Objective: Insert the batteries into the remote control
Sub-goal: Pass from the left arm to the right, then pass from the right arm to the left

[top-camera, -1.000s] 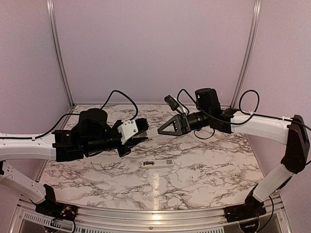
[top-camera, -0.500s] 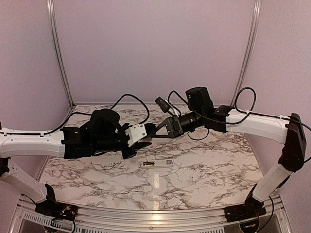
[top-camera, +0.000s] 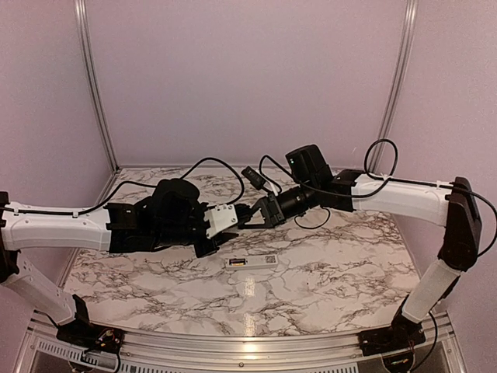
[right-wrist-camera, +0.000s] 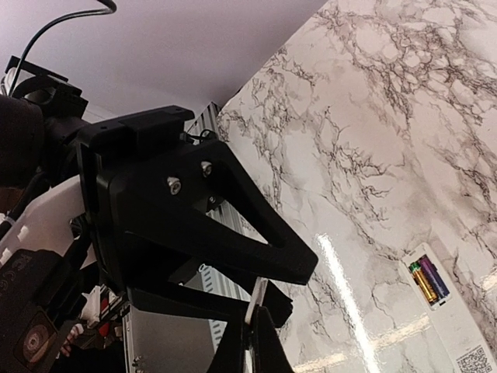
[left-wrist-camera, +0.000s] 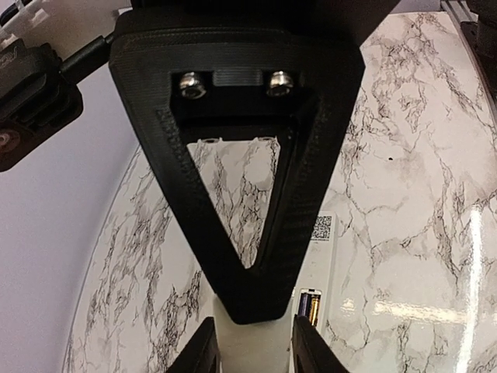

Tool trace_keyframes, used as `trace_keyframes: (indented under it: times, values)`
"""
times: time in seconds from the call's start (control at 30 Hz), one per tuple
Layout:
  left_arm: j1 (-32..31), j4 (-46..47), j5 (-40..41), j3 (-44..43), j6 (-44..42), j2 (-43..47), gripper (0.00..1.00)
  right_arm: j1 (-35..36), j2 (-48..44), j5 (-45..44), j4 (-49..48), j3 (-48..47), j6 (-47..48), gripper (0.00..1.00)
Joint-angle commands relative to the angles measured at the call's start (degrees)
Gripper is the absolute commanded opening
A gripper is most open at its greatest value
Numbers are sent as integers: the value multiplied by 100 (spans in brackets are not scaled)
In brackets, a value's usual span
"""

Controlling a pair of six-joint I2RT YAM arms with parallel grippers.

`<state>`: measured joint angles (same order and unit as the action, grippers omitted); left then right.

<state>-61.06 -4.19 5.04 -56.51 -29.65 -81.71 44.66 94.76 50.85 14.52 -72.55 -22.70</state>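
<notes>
Two grippers meet in the air above the marble table (top-camera: 342, 264), and you can follow the contact in all three views. Left gripper (top-camera: 232, 224): reaching in from the left, its fingers (left-wrist-camera: 203, 348) are at the opposite side edges of a small white cover plate (left-wrist-camera: 250, 351), which fills the gap between them in the left wrist view. Right gripper (top-camera: 257, 214): reaching in from the right, tip to tip with the left one. In the right wrist view its jaws are drawn together on the thin edge of the same plate, seen there as a white sliver (right-wrist-camera: 254, 305). The black triangular frame that fills each wrist view is the other arm's finger.

Remote control (top-camera: 251, 262): lying flat on the table, just nearer to you than the meeting grippers and apart from both. You see it back side up, long axis running left to right. Its recess, at the left end, is uncovered, and two batteries (right-wrist-camera: 429, 281) lie side by side in it. A square printed code label (left-wrist-camera: 322, 227) sits on the back toward the right end.
</notes>
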Motion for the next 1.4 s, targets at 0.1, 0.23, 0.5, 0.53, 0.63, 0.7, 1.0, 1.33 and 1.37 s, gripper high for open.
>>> trace_keyframes:
  times: [0.1,0.23,0.5,0.53,0.63,0.7,1.0,1.33,1.37]
  values:
    - [2,138,191,-129,101,182,67,-89,-2,-104,-141,-48,-57,0]
    - [98,624,93,232,514,724,81,-410,-206,-56,-515,276,-174,0]
    - [1077,2363,-1645,1480,3076,2044,80,-722,-631,256,-2333,978,-745,0]
    - [1187,2460,-1746,1514,3436,2064,79,-722,-660,259,-2500,994,-805,0]
    - [1507,2577,-2119,1453,4456,1923,78,-722,-674,326,-3000,1030,-993,0]
    - [1669,2696,-2710,1343,4926,1695,78,-722,-652,434,-3314,1051,-1161,0]
    - [1904,4410,-4282,1330,6542,811,44,-705,-681,794,-4619,1366,-1848,0]
    - [1906,4614,-4233,1201,6842,427,35,-602,-689,900,-4857,1376,-2039,0]
    - [1907,4556,-4191,1184,6818,420,35,-592,-683,911,-4874,1376,-2048,0]
